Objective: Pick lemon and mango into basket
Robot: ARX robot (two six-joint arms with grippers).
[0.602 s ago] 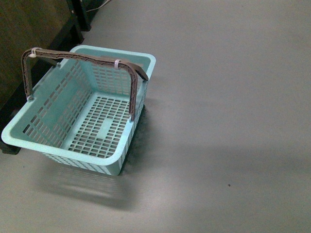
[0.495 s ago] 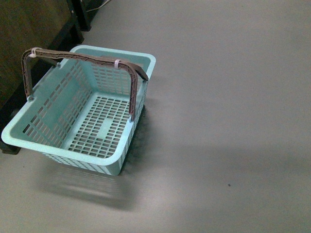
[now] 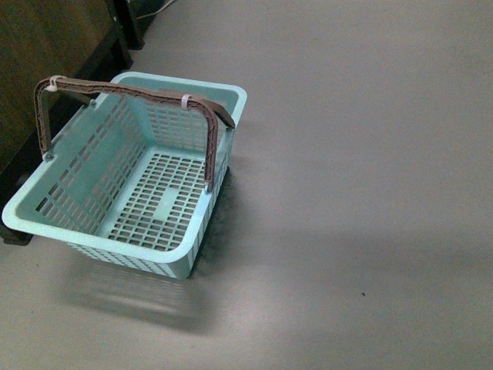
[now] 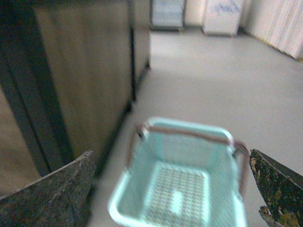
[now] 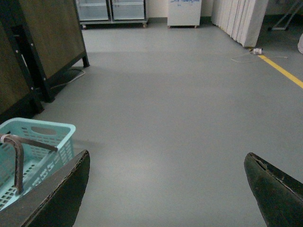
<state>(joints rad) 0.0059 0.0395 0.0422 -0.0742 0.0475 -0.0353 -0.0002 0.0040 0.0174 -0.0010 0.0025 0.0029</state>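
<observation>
Basket (image 3: 173, 119), light turquoise, slotted walls and bottom, sits on grey floor (image 3: 354, 185) left of centre in front view, its left side close to a dark wooden panel (image 3: 42, 38) on a black frame; whether the two touch, cannot tell. Both brown handles (image 3: 131, 91) raised and meeting over the basket, white zip ties (image 3: 186, 101) on them. Slotted bottom in full view between the walls. No arm shows in front view. Left wrist view blurred: left gripper (image 4: 170, 152) fingers (image 4: 52, 194) spread wide, nothing between them, basket (image 4: 182, 142) seen beyond and lower, panel (image 4: 85, 71) beside it. Right wrist view sharp: right gripper (image 5: 166, 155) fingers (image 5: 57, 198) likewise wide apart with only open floor (image 5: 165, 94) past them; basket (image 5: 45, 130) at the edge of that view, off to the side of the gripper, well apart from it
</observation>
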